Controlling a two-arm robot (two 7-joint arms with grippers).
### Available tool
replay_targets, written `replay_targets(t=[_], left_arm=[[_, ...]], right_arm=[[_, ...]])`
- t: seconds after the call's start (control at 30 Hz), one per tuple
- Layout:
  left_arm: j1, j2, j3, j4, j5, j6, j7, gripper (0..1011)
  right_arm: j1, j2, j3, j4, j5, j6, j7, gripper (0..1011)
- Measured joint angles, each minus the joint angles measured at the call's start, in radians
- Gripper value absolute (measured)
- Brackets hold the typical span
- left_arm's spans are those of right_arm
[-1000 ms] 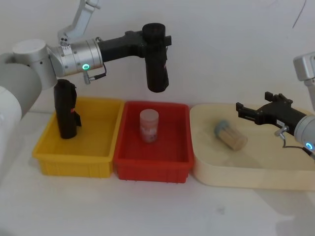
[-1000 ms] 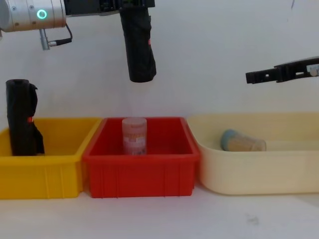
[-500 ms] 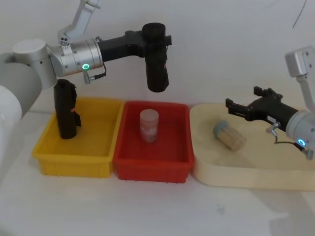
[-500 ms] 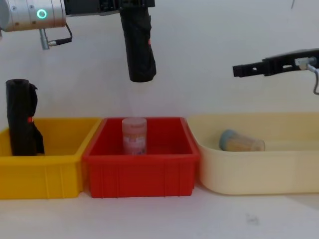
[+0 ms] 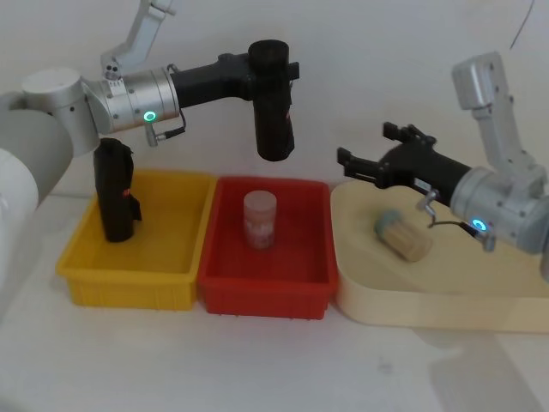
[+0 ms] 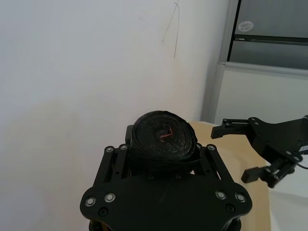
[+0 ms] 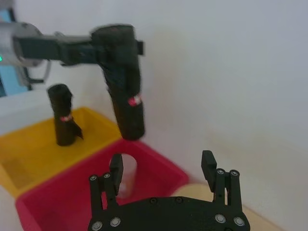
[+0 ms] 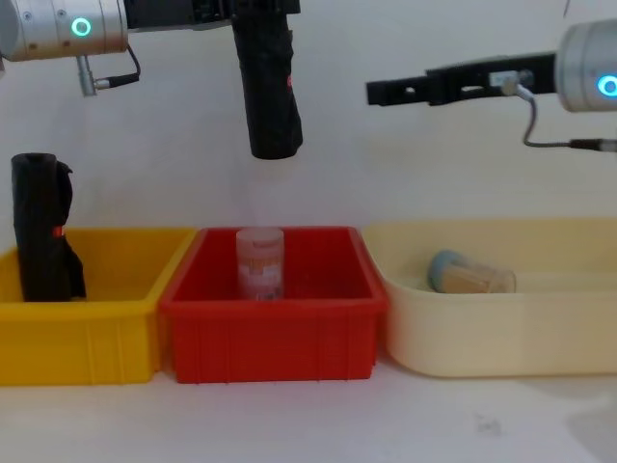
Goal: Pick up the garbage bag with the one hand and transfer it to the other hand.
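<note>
The garbage bag [image 5: 273, 112], a thick black roll with a small red mark, hangs upright in the air above the red bin [image 5: 225, 290]. My left gripper [image 5: 273, 64], on the arm with the green ring light, is shut on the roll's top end. From the side, the garbage bag [image 8: 268, 92] hangs well clear of the bins. My right gripper [image 5: 364, 144], on the arm with the blue ring light, is open and level to the right of the roll, pointing at it with a gap between them. Its own camera shows the right gripper [image 7: 161, 161] with nothing between its fingers, facing the garbage bag [image 7: 126, 91].
A slimmer black roll [image 5: 114, 193] stands in the yellow bin [image 5: 86, 287] at left. A pale translucent container [image 5: 260, 220] stands in the red bin. A jar [image 5: 401, 234] lies on its side in the cream tray [image 5: 377, 305] under the right arm.
My right gripper has moved left and upward, out over the cream tray toward the hanging bag. The left arm and the bag have stayed still.
</note>
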Motion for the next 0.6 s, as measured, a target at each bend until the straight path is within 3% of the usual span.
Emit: replay_targets(t=[0.33,0.6], left_arm=[[0.000,0.000,0.000,0.001,0.000,0.000,0.000,523],[0.000,0.000,0.000,0.001,0.000,0.000,0.000,523]], right_arm=[[0.065,-0.052,-0.037,0.084,0.010,-0.046,0.035,1001],[0.109,-0.092,-0.064,0.153,0.001,-0.060,0.014,1001]])
